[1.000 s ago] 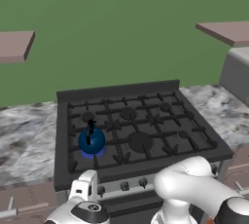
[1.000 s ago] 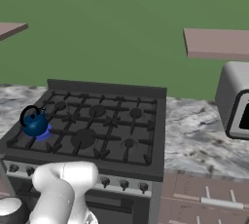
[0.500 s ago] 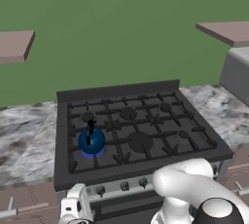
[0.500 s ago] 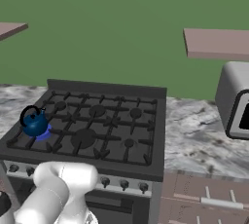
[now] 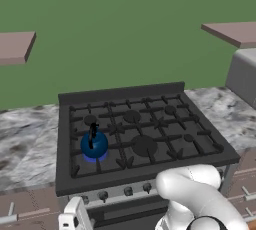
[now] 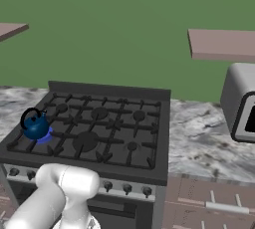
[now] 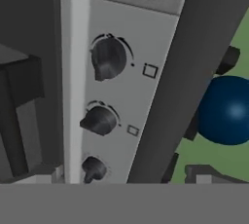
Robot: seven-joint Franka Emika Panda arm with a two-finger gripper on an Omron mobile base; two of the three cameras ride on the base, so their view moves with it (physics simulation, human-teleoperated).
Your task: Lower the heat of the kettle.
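1. Since the earlier frames the gripper (image 5: 74, 217) has been carried lower and further left along the stove's front, so that only its white body is seen at the bottom edge of the left base view, below the front-left corner of the stove (image 5: 120, 96)
2. The kettle (image 5: 94, 144) is found on the front-left burner, close to the stove's left edge, with a blue glow at its base, from which a lit flame is judged
3. In the right base view the kettle (image 6: 35, 125) is seen at the left edge of the grates, its thin black handle upright
4. The hand view is rolled, so the control panel runs upward through it; three dark knobs are lined along the panel, the largest knob (image 7: 108, 58) uppermost and a middle knob (image 7: 99, 120) below it
5. The camera is held facing the panel because the heat is set there, not at the kettle (image 7: 226, 109), which shows past the stove's dark front edge
6. Which knob governs the kettle's burner cannot be read with certainty; the knob nearest the left end is perhaps the one
7. Whether the fingers are spread or closed cannot be told, as their tips are not clearly made out
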